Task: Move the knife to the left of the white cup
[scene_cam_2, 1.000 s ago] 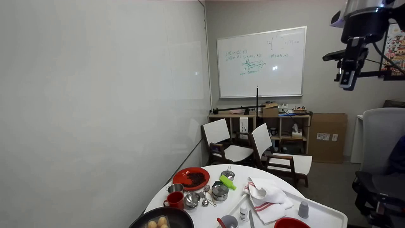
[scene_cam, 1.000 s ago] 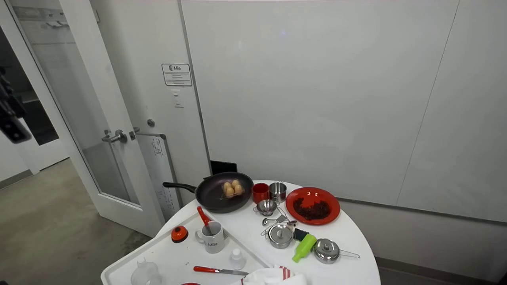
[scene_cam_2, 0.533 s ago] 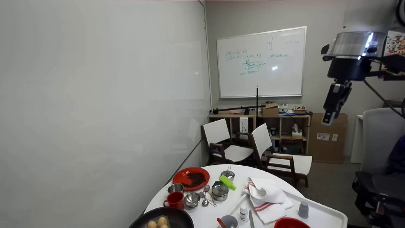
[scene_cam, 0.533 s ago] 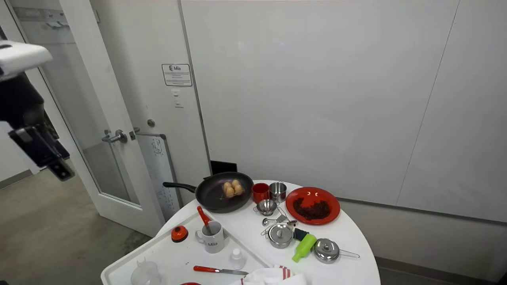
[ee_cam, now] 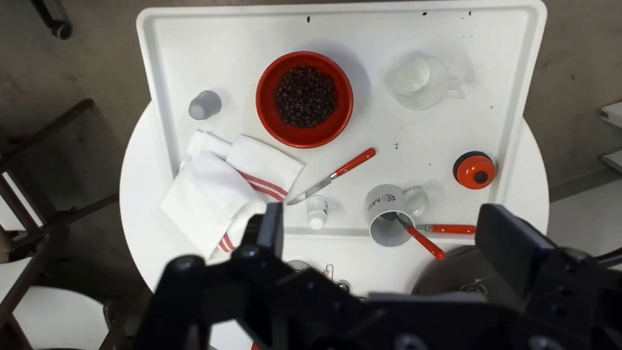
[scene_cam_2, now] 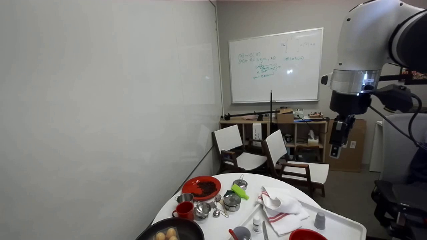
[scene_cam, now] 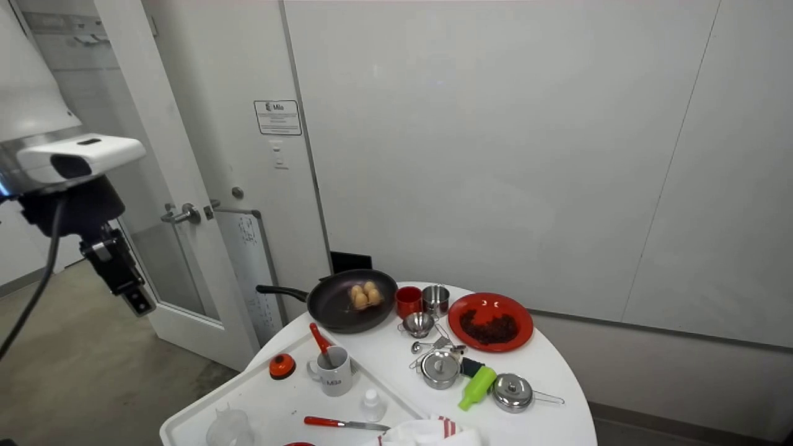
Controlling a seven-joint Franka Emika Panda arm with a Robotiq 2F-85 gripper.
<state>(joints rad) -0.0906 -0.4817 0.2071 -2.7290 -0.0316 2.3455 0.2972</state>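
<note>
The knife lies flat on the white tray; its red handle and silver blade show in the wrist view (ee_cam: pixel 333 176) and in one exterior view, only the blade in the other. Its blade tip points to the towel. The white cup is a mug with a handle and printing, standing on the tray, in the wrist view (ee_cam: pixel 381 201) and both exterior views (scene_cam: pixel 336 376) (scene_cam_2: pixel 243 232). A red-handled utensil (ee_cam: pixel 427 243) leans in it. My gripper (ee_cam: pixel 382 206) is open and empty. It hangs well above and apart from the table, also in both exterior views (scene_cam: pixel 139 300) (scene_cam_2: pixel 334 151).
On the tray (ee_cam: pixel 228 9) are a red bowl (ee_cam: pixel 265 97) of dark beans, a grey cup (ee_cam: pixel 205 105), a clear jug (ee_cam: pixel 420 82), an orange timer (ee_cam: pixel 475 171), a white bottle (ee_cam: pixel 317 212) and a towel (ee_cam: pixel 209 189). A black pan (scene_cam: pixel 334 313) and steel pots stand beyond.
The arm and gripper have come down and inward toward the table, moving right in one exterior view and left in another. The knife, mug and other objects have not moved.
</note>
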